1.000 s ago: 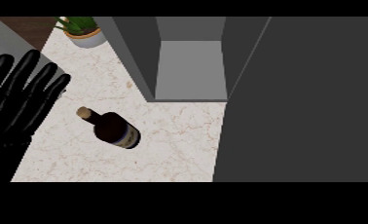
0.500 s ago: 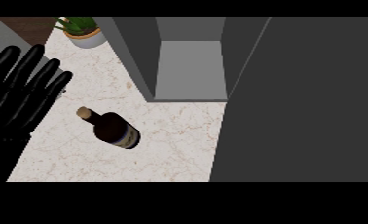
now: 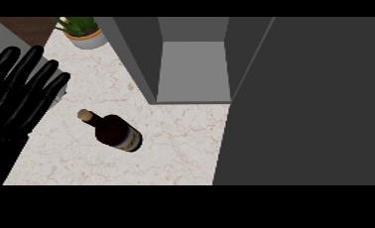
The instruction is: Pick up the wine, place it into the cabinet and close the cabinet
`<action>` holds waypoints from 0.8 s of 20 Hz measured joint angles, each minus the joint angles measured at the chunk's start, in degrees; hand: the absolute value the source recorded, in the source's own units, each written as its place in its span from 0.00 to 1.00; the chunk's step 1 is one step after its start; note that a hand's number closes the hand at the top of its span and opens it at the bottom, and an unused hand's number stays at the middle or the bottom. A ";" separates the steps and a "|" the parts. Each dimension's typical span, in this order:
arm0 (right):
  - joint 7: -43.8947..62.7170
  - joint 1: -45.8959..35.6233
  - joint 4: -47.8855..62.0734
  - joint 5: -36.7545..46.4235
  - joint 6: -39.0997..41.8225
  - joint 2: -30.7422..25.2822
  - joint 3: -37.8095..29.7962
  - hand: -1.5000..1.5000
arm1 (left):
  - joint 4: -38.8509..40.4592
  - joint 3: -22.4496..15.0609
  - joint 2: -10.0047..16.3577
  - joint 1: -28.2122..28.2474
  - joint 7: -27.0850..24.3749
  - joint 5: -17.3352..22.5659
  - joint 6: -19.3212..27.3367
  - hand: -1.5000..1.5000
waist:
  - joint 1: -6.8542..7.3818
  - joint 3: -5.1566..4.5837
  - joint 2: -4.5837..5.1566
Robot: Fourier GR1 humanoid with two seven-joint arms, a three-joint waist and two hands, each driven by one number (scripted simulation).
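- My one left hand shows at the left edge, with its fingers straight, spread apart and clamped on nothing.
- One potted plant sits at the far-left corner of the counter.
- One wine bottle rests on the counter near my fingers without touching them, cork end toward them.
- One cabinet stands open — its single dark door fills the right.

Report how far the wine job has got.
Done: nothing yet. The wine bottle sits on the counter, outside the open cabinet. In hand: nothing; the left hand is open at the view's left edge, apart from the bottle, and the right hand is out of view. Left: grasp the bottle, set it inside the cabinet, close the cabinet.
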 measured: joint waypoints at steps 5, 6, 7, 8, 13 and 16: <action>2.57 -2.87 -0.14 0.71 -2.55 -1.02 0.89 0.00 | 2.13 1.02 -0.09 0.34 -2.62 -0.73 -1.48 0.00 | -0.22 -0.04 0.03; 2.83 -3.46 -0.10 0.89 -3.06 -1.11 1.42 0.00 | 2.52 0.70 -0.37 0.62 -3.20 -1.13 -1.72 0.00 | -0.24 -0.04 0.03; 3.04 -3.91 -0.04 1.03 -3.48 -1.31 1.51 0.00 | 2.89 0.47 -0.67 1.57 -4.30 -1.43 -2.45 0.00 | -0.22 -0.04 0.04; 3.57 -4.65 -0.11 1.16 -3.88 -1.57 1.68 0.00 | 3.41 0.20 -0.97 2.42 -5.27 -1.87 -3.00 0.00 | -0.26 -0.05 0.02; 4.54 -5.59 -0.28 1.83 -5.76 -3.20 2.78 0.00 | 6.71 -0.65 -2.13 4.92 -9.54 -3.09 -5.54 0.00 | -0.45 -0.06 0.00; 4.17 -5.57 -0.29 2.13 -6.80 -4.11 3.62 0.00 | 9.57 -0.79 -2.76 6.75 -13.32 -4.42 -7.33 0.00 | -0.51 -0.05 0.01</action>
